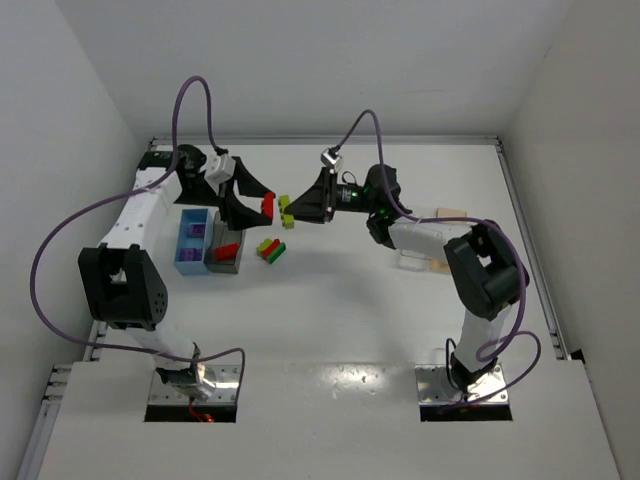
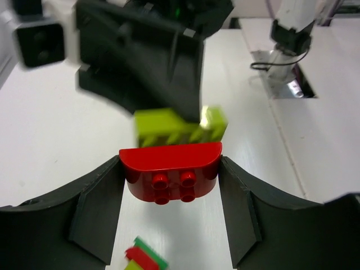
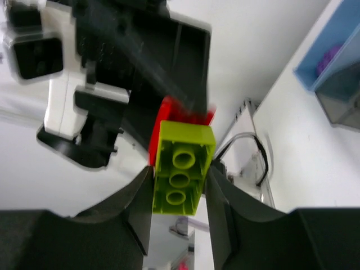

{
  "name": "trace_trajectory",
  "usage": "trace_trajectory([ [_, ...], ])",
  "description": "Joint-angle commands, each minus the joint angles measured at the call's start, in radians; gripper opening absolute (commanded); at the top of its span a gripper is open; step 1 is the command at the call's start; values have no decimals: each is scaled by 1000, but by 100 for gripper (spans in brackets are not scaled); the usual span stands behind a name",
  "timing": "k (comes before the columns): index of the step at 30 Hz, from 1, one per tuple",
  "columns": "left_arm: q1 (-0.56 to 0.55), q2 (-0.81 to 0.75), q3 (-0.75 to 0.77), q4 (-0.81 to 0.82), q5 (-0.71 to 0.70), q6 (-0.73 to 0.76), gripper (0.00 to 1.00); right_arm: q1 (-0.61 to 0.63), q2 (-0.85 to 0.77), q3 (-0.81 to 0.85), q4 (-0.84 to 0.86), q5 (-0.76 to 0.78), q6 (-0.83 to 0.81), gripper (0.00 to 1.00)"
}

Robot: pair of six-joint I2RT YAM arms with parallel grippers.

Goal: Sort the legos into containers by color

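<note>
Left wrist view: left gripper (image 2: pixel 171 185) narrowed onto a red lego (image 2: pixel 171 169), one finger on each short end, four studs facing the camera. Just beyond its fingertips is a yellow-green lego (image 2: pixel 181 128), blurred, pinched by the right gripper (image 3: pixel 179 177). Right wrist view shows that brick clamped on its long sides, three round tubes showing. The hands meet tip to tip above the table (image 1: pixel 360 300). The two bricks are close to each other but already parted, with a gap between them.

Step in hand, as I judge it: the two bricks are apart, so each colour goes its own way.
- Move the hands further apart.
- Keep both grips firm; a twist could slide a brick out from between the fingers.
- Red then belongs in the dark grey bin (image 1: pixel 226 262), below and behind the left hand, where a red piece (image 1: pixel 228 250) already lies.
- Light blue bin (image 1: pixel 183 262) next to it holds purple.

Materials: glossy hard plastic, slippery. Red one is flat along one long edge and rounded at the corners of the other. Yellow-green is a plain rectangular block. Studs hold by friction. Loose legos (image 1: pixel 270 248) lie beneath the hands; avoid them on the way down.
</note>
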Motion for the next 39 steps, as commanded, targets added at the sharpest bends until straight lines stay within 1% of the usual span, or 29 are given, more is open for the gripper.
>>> trace_trajectory([
  [1,101,14,17,21,123,34,26,-78,-103,-42,91,-119,-45,0],
  [8,101,14,17,21,123,45,26,-112,-113,-42,91,-128,-45,0],
  [11,101,14,17,21,123,34,26,-149,-122,-51,57,-128,-79,0],
  [12,91,23,17,21,123,24,26,-161,-122,-51,11,-128,-97,0],
  [15,91,32,26,21,123,-28,26,-210,-154,-38,-119,-139,-235,0],
  [16,91,43,40,21,123,-42,26,-232,-165,-25,-264,-139,-358,0],
  [18,91,43,66,21,112,-90,26,-250,-200,4,-426,-139,-483,0],
  [19,91,55,93,21,99,-110,26,-269,-214,16,-536,-110,-573,0],
  [20,79,55,109,21,83,-151,26,-278,-226,27,-590,-96,-614,0],
  [22,67,66,136,21,27,-188,26,-287,-266,27,-659,-55,-677,0],
  [23,52,78,176,21,5,-212,24,-299,-280,27,-728,-41,-738,0],
  [24,51,99,197,21,-30,-278,23,-312,-304,27,-754,-14,-761,0],
  [26,41,124,262,21,-59,-343,23,-322,-326,27,-814,10,-812,0],
  [27,32,135,285,35,-78,-419,21,-333,-335,27,-834,37,-829,0],
  [28,32,135,299,87,-128,-499,19,-333,-344,27,-856,48,-846,0],
  [29,32,124,278,193,-175,-639,18,-344,-363,27,-888,48,-881,0],
  [30,12,86,227,512,-238,-976,18,-356,-363,27,-902,65,-892,0],
  [31,-4,22,146,719,-456,-1166,17,-356,-381,27,-902,76,-901,0],
  [32,-20,-128,-17,874,-567,-1282,17,-368,-390,15,-925,76,-918,0],
  [33,-62,-178,-54,953,-648,-1314,17,-381,-407,15,-925,102,-918,0],
  [34,-82,-193,-54,981,-706,-1332,17,-381,-407,4,-937,102,-929,0],
  [35,-93,-194,-34,948,-748,-1343,17,-393,-418,4,-948,120,-939,0],
  [36,-93,-151,12,928,-748,-1361,16,-405,-418,4,-974,129,-965,0],
  [37,-93,-140,24,900,-748,-1409,16,-405,-429,4,-992,142,-987,0],
  [39,-93,-140,24,889,-831,-1424,16,-424,-439,13,-1064,209,-1066,0],
])
